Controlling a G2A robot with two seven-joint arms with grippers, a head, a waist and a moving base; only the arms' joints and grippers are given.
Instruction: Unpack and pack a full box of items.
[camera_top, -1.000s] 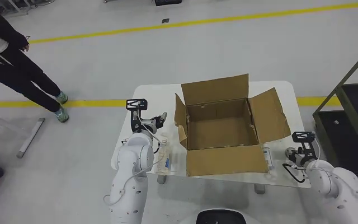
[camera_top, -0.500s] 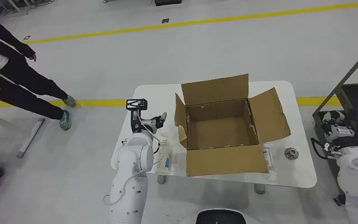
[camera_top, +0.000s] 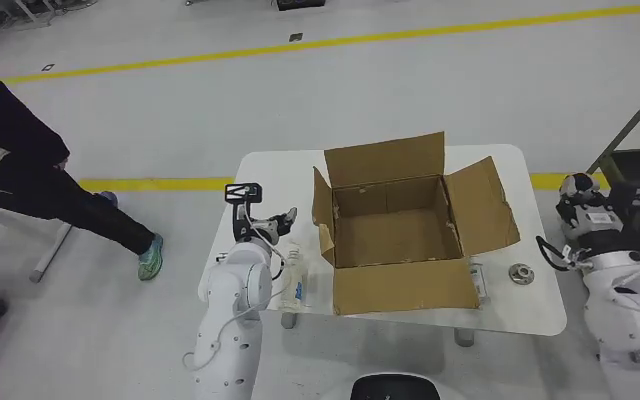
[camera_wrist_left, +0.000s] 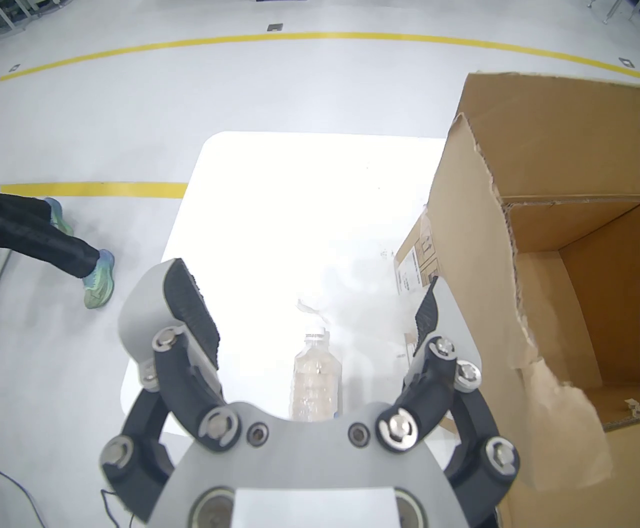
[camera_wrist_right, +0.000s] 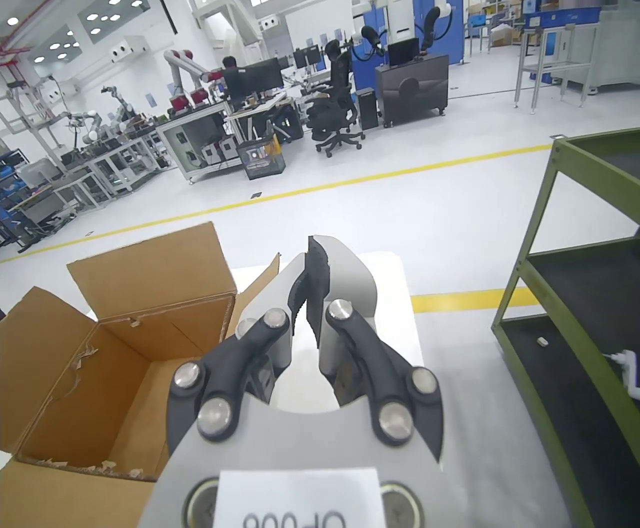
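Withdrawal of right pincer, clenched empty, from right tabletop edge, metal part left beside empty box, probably end of unpacking; left pincer released over bottle.

box: brown cardboard, upright mid white table, four flaps open (one side edge is torn) | bottle: clear plastic, lying flat just beside the box | round metal piece: small, near box's other side

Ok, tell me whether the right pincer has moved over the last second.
Yes. The right pincer has drawn back from beside the small metal part, out past the table edge on that side.
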